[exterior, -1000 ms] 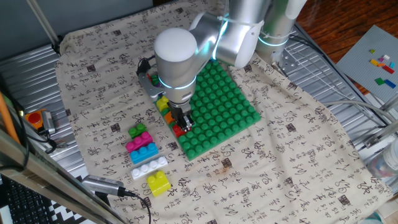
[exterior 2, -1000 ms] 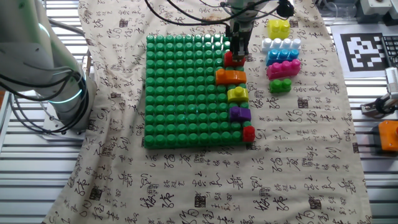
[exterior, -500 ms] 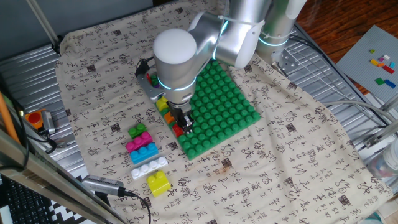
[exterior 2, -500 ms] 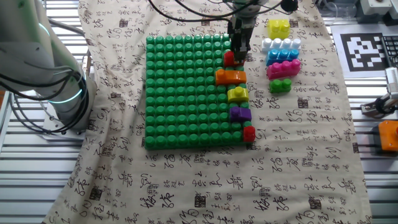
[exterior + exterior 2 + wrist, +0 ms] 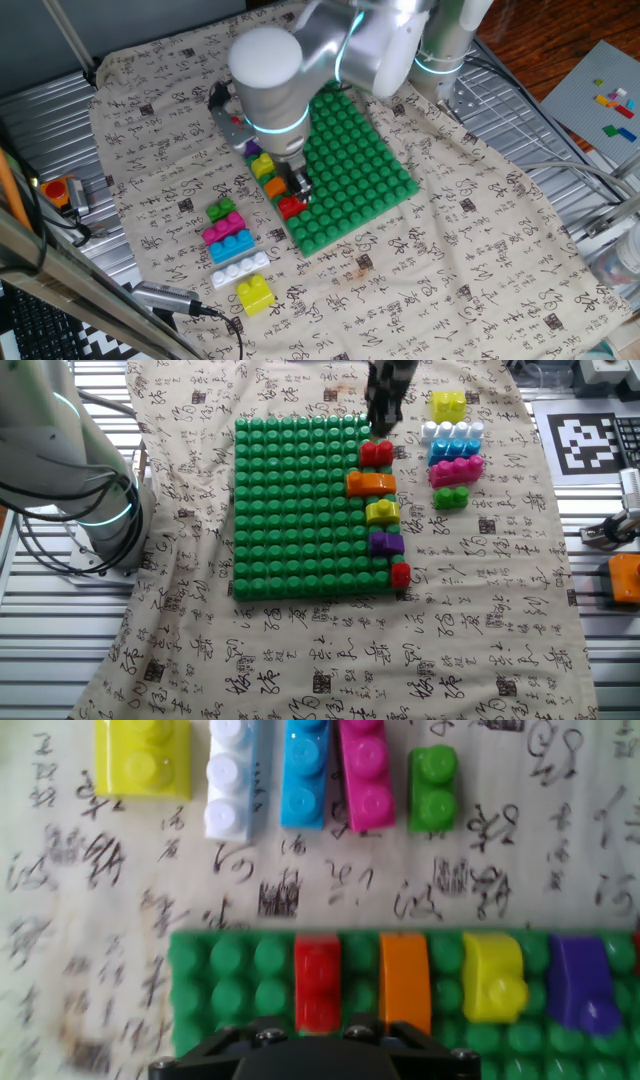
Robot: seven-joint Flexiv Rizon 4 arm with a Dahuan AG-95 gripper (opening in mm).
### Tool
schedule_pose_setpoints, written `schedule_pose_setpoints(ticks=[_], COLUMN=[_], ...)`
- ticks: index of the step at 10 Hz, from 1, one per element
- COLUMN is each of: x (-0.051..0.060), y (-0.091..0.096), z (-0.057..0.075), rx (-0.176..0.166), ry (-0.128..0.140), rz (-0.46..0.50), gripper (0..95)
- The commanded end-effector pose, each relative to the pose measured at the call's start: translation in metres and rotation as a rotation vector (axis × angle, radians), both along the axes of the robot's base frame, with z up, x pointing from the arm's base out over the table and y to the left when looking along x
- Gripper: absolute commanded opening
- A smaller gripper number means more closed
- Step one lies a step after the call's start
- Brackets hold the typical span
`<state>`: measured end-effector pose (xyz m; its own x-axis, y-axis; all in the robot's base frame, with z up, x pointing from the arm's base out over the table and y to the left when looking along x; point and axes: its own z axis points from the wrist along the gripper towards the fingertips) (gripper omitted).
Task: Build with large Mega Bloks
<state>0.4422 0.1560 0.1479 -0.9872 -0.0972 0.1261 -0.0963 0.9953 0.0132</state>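
A green studded baseplate (image 5: 370,150) (image 5: 290,510) lies on the patterned cloth. Along one edge of it sit a red brick (image 5: 376,453) (image 5: 317,982) (image 5: 291,206), an orange brick (image 5: 371,482) (image 5: 404,982), a yellow brick (image 5: 382,511), a purple brick (image 5: 385,542) and a second red brick (image 5: 399,573). My gripper (image 5: 384,405) (image 5: 298,186) hangs just above the first red brick, apart from it, open and empty. Loose beside the plate lie yellow (image 5: 449,406), white (image 5: 451,432), blue (image 5: 455,450), pink (image 5: 456,470) and green (image 5: 451,497) bricks.
The arm's base (image 5: 70,480) stands left of the plate. A grey board with tiny coloured bricks (image 5: 612,100) lies at the far right. An orange object (image 5: 58,190) sits on the metal ribs at the left. A marker tag (image 5: 595,420) lies off the cloth.
My gripper has let go of the red brick at the plate's edge and risen off it. The brick stays seated on the plate.
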Motion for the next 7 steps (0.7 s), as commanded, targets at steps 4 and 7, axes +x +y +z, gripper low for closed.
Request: schedule_pose_setpoints(ticks=[4, 7], x=[-0.043, -0.045], y=[0.020, 0.016], z=[0.040, 0.044], rx=[-0.004, 0.004], ry=[-0.007, -0.026], rz=[-0.040, -0.023], gripper=[0.0, 0.0])
